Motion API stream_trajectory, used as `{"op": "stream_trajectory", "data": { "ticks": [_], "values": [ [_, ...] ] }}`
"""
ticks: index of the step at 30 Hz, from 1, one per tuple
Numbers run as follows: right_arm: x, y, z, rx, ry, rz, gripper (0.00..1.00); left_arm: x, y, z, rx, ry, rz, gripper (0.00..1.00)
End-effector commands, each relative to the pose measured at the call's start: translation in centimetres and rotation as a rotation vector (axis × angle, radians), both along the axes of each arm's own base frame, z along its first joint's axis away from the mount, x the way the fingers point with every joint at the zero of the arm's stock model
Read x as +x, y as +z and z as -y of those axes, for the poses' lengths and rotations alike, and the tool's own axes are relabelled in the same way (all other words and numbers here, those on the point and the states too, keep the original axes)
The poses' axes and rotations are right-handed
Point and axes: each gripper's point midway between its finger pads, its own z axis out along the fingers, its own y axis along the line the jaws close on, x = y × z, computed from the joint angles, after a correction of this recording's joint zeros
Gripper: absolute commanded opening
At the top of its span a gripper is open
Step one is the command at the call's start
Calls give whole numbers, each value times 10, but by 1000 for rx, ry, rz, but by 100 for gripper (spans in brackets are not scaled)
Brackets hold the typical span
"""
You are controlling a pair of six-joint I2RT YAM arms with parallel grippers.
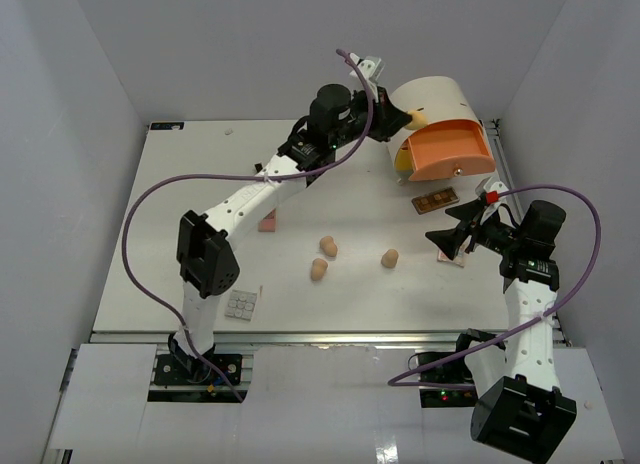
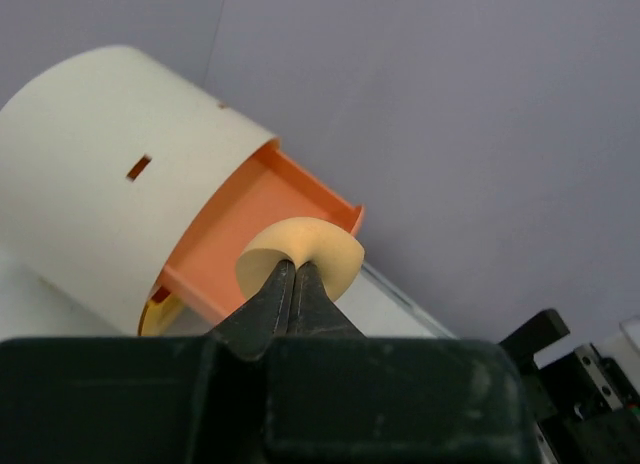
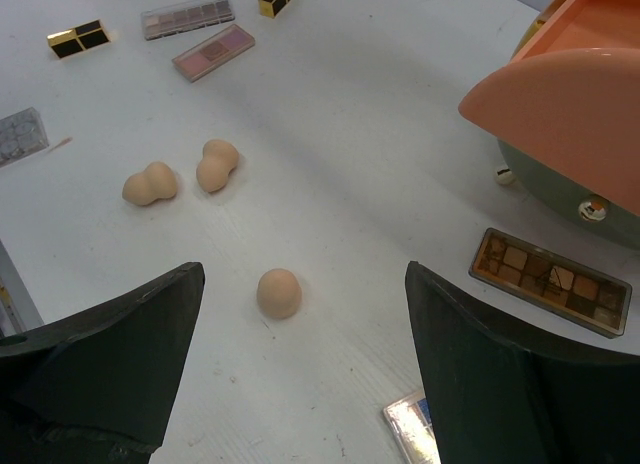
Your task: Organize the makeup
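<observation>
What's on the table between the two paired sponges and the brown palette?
A single tan sponge, touching neither the pair nor the brown palette; the right wrist view shows it.

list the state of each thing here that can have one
left gripper, shut on a tan egg-shaped sponge
tan egg-shaped sponge, squashed in that grip, off the table
orange drawer of the round cream unit, pulled open
right gripper, open and empty
three loose tan sponges, lying on the white table
</observation>
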Motion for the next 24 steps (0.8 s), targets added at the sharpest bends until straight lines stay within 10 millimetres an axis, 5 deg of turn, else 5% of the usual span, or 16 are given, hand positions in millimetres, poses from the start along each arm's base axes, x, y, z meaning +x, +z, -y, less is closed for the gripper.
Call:
{"op": "stream_trajectory", "data": {
  "ticks": [1,11,24],
  "values": [
    [1,8,1,-14,1,49,88,0,23,40,-106,-42,49,0],
    [0,10,0,-12,6,54,88,22,-6,78,-135,26,55,1],
    [0,11,1,-10,5,54,88,30,-26,83,-99,76,44,47]
  ]
}}
